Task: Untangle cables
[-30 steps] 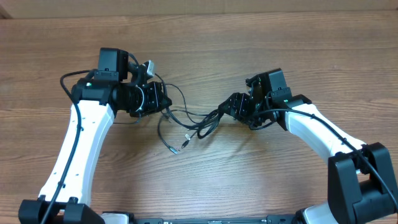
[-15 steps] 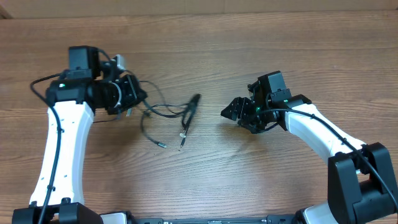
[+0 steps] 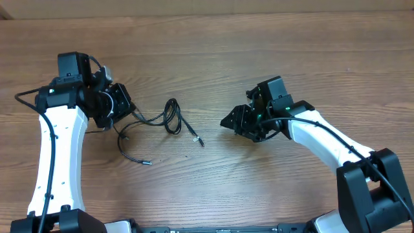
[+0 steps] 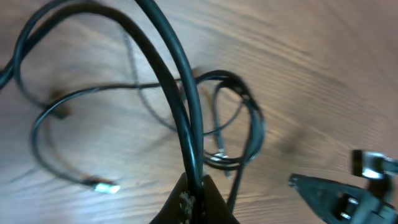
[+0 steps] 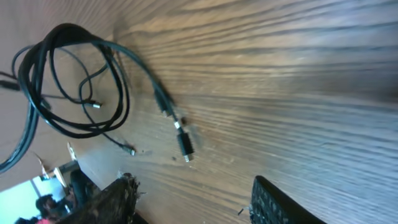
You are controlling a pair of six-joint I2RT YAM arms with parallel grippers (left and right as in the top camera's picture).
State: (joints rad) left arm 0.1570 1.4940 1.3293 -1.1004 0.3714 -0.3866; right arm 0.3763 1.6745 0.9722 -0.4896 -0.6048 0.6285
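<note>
While your left gripper [image 4: 194,198] was clamped on the thin black cables [image 4: 186,115], their loops and silvery-tipped plug ends lay on the brown wooden table [image 3: 213,52] just right of it. Your right gripper [image 3: 228,121] sat well apart, fingers spread, holding nothing.

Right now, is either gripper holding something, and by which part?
The left gripper pinches two cords of the cables along their length; the right gripper holds nothing.
</note>
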